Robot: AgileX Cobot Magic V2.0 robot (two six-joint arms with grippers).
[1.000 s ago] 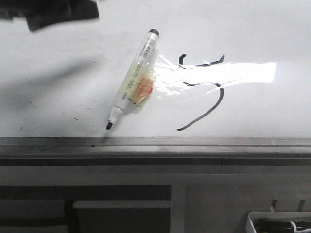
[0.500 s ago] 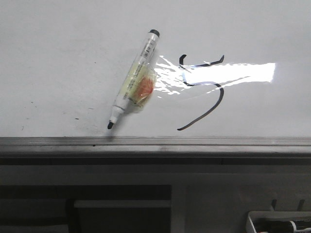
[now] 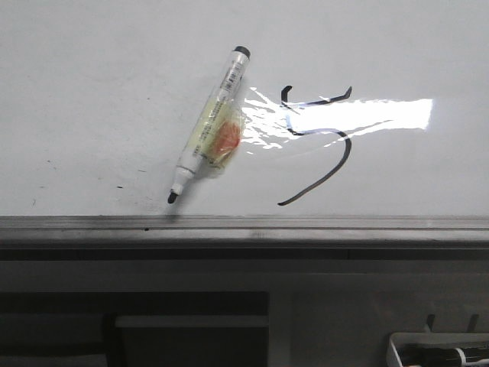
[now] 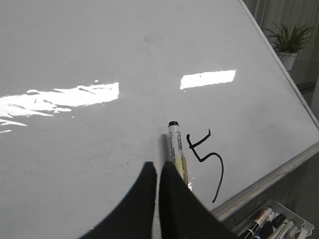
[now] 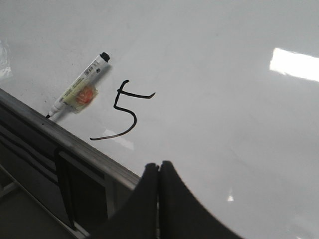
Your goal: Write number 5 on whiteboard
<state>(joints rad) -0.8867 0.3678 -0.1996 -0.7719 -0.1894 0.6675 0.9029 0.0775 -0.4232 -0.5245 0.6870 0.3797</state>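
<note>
Only readable thing: hand-drawn number 5 in black marker strokes on whiteboard. Clear in both wrist views; in front view glare cuts across its middle, so shape harder to make out there. Marker pen lying just beside it has small dark print on barrel near cap end, plus orange patch on label, but way too tiny and blurry to read.
</note>
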